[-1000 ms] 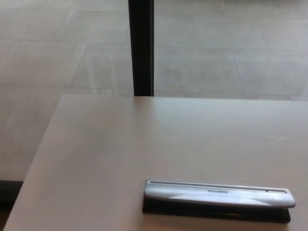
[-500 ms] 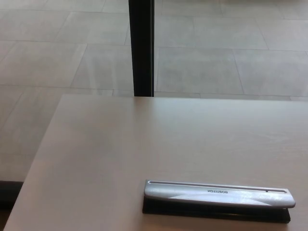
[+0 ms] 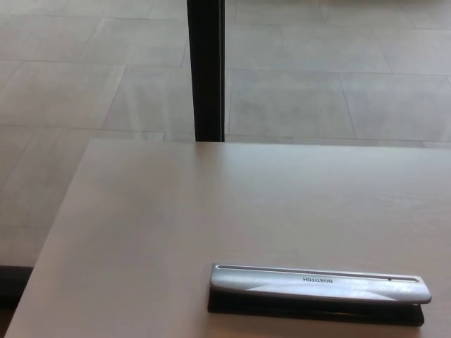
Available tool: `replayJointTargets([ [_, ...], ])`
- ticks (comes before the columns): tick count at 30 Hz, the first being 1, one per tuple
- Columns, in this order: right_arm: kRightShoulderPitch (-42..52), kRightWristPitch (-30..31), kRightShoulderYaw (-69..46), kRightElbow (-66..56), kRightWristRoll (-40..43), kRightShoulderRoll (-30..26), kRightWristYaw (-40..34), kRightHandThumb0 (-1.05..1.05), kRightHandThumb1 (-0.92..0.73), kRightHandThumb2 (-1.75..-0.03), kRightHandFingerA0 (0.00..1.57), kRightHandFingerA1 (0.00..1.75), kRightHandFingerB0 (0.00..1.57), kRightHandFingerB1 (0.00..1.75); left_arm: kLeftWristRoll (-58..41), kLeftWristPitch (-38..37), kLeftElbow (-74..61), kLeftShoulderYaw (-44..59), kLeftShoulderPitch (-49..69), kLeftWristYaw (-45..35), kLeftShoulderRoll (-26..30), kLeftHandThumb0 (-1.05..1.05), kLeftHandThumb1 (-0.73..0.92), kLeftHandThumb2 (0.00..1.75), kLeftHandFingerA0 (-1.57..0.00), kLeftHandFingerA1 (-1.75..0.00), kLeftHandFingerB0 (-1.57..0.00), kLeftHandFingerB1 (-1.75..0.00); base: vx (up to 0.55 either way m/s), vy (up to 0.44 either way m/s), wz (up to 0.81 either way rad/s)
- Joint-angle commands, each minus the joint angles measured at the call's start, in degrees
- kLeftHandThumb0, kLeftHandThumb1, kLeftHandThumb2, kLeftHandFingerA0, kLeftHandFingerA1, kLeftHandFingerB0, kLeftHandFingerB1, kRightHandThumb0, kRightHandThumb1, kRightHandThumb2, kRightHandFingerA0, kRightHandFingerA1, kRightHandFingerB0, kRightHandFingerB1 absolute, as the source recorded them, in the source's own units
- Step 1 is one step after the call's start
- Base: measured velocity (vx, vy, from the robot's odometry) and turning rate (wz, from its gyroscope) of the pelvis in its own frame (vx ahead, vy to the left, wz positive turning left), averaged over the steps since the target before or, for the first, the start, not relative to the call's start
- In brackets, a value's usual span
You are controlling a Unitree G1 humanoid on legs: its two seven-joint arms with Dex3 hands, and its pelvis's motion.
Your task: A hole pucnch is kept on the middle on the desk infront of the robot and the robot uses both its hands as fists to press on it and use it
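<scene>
A long hole punch [image 3: 318, 290] lies flat on the pale desk [image 3: 176, 218] near its front edge, right of centre. It has a silver lever bar on top with small dark lettering and a black base underneath. Its long side runs left to right across the picture. Nothing touches it. Neither of my hands shows in the head view.
The desk's left edge [image 3: 53, 239] runs diagonally down to the lower left, and its far edge [image 3: 282, 144] crosses the picture above the middle. Beyond it is a grey tiled floor [image 3: 338, 77] with a black upright post [image 3: 206, 70].
</scene>
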Motion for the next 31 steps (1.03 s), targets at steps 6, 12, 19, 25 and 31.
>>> replayJointTargets([
  [6,-0.43,2.57,0.31,0.48,-0.23,-0.95,1.40,-0.41,-0.58,-0.71,0.69,0.80,0.63,0.71,0.10,0.88,-0.10,1.31,0.48,-1.56,0.27,-0.35,0.57,0.56,-0.89,-0.64,-0.71,-0.55,0.00,0.000,0.00],
  [12,-2.53,-0.23,0.55,7.52,-1.27,-3.05,3.57,-0.42,-0.63,-0.67,0.79,0.79,0.66,0.70,1.11,-0.05,1.90,0.95,-0.31,-1.93,0.73,-0.38,0.46,0.86,-0.85,-0.76,-0.67,-0.69,0.00,0.000,0.00],
  [19,-3.51,-1.42,0.41,9.62,-1.42,-3.55,4.32,-0.39,-0.61,-0.68,0.82,0.81,0.68,0.73,0.78,1.50,-0.71,1.41,0.41,-2.00,0.32,-0.32,0.58,0.57,-0.90,-0.64,-0.74,-0.58,0.00,0.000,0.00],
  [25,-3.54,-1.41,1.02,8.99,-2.15,-3.07,3.77,-0.41,-0.60,-0.66,0.87,0.81,0.71,0.75,1.79,0.77,0.52,0.99,-0.60,-2.08,0.82,-0.40,0.47,0.86,-0.85,-0.76,-0.67,-0.68,0.00,0.000,0.00],
  [31,-3.30,-1.30,1.00,8.02,-1.86,-2.67,4.17,-0.43,-0.59,-0.67,0.72,0.76,0.66,0.71,0.27,2.50,1.25,2.61,-1.85,-2.50,0.83,-0.34,0.56,0.56,-0.89,-0.65,-0.71,-0.56,0.00,0.000,0.00],
])
